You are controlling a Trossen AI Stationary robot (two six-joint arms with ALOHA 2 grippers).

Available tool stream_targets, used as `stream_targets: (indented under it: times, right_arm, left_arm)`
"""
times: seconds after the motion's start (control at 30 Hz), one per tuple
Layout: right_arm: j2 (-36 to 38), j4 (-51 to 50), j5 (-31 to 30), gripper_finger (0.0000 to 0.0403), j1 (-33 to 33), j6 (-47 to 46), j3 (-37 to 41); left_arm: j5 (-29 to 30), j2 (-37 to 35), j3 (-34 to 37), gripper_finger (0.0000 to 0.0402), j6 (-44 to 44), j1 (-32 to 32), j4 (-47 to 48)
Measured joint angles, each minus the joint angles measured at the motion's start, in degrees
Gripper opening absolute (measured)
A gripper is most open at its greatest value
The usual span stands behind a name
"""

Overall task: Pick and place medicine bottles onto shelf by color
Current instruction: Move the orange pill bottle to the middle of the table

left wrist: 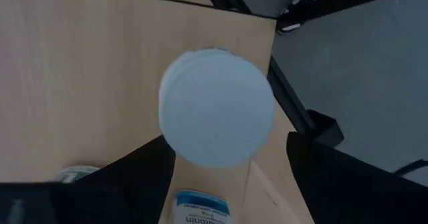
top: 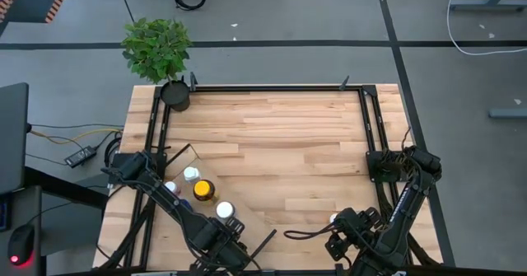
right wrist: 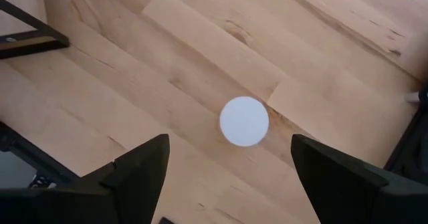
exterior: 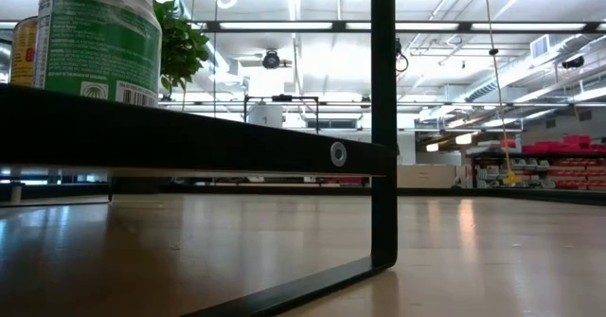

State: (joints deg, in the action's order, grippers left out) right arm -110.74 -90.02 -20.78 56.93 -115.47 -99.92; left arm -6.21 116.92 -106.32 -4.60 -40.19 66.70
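The pale plywood shelf (top: 185, 156) lies slanted at the table's near left. On it stand a blue-capped bottle (top: 170, 188), a white-capped one (top: 191, 175), an amber one with a yellow cap (top: 203, 190) and another white-capped one (top: 224, 210). My left gripper (top: 226, 241) is open over the shelf's near end. Its fingers stand on either side of a white-capped bottle (left wrist: 216, 107) that stands on the shelf; bare board shows between the bottle and one finger. My right gripper (right wrist: 229, 140) is open above a lone white-capped bottle (right wrist: 244, 121) on the tabletop (top: 333, 220).
A black metal frame (top: 362, 119) runs along the table's edges, and the shelf's black post (exterior: 383, 118) shows in the low view. A black plant pot (top: 175, 93) with a green plant stands at the far left corner. A green-labelled bottle (exterior: 99, 33) shows on the shelf.
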Motion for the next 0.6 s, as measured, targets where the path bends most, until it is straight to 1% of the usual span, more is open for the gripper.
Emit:
stream_targets:
  times: [0.37, 0.47, 0.6]
  right_arm:
    - [0.00, 0.00, -0.17, 0.0321, 0.00, 1.47, 0.00]
    - [0.00, 0.00, -0.19, 0.0321, 0.00, 1.47, 0.00]
    - [0.00, 0.09, -0.05, 0.0321, 0.00, -0.41, 0.52]
  left_arm:
    - [-0.11, -0.27, -0.03, 0.0282, -1.09, -1.24, 1.26]
    - [1.21, -0.97, -0.83, 0.0282, -1.24, -1.10, 4.34]
    - [3.87, -1.20, -4.24, 0.0282, -1.23, -0.29, 9.60]
